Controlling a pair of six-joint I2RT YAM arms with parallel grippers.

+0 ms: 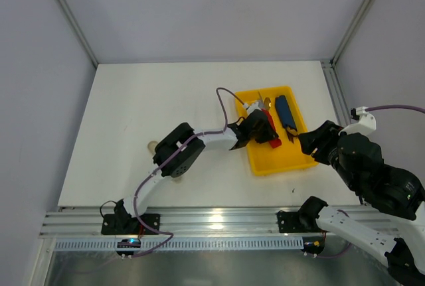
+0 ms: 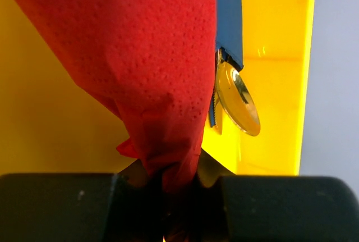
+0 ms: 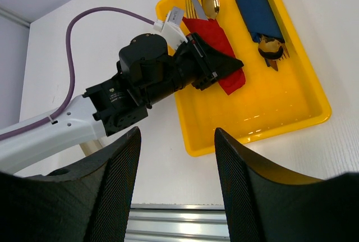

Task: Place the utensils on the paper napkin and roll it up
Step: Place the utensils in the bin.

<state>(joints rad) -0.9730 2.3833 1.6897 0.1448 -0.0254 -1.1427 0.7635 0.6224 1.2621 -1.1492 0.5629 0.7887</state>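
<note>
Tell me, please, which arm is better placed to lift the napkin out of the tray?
Left: the left gripper is clamped on the red napkin inside the yellow tray; the right gripper hangs open, holding nothing.

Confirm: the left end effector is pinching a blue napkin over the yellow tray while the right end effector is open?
No. The left end effector pinches the red napkin, not a blue one; the left wrist view shows it. The rest holds.
</note>
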